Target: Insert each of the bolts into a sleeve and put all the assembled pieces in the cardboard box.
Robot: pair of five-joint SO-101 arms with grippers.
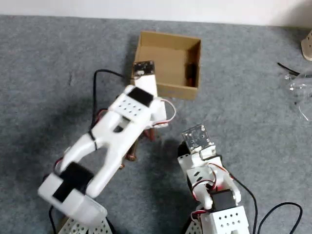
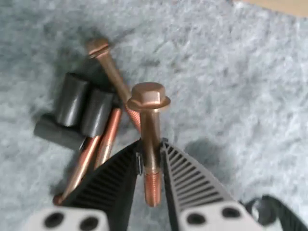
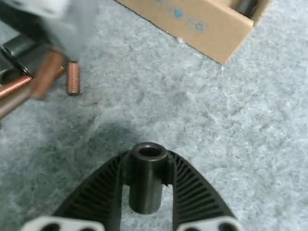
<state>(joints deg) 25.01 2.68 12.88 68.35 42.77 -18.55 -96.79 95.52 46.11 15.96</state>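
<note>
The left gripper (image 2: 150, 144) is closed down to a narrow gap and pinches a copper bolt (image 2: 149, 120) by its shank, hex head pointing away from the wrist and threaded end lying back between the jaws. Just left of the held bolt, on the grey table (image 2: 240, 72), lies a small heap: two black sleeves (image 2: 96, 111) side by side and a third crosswise at their near ends, with loose bolts (image 2: 108, 62) crossed among them. In the high view the left arm (image 1: 112, 141) stretches at a slant from the table's near left corner toward the middle, its wrist bent down close to the near left corner of the cardboard box (image 1: 178, 91), which stands toward the far edge. The right gripper (image 3: 147, 161) is partly closed around a black sleeve (image 3: 146, 187), held upright with its open bore facing the camera, above bare table. The right arm (image 1: 204, 170) is folded up at the near edge, right of centre, with its wrist pointing down, well apart from the box. A dark piece (image 1: 191, 73) lies inside the box against its right wall
</note>
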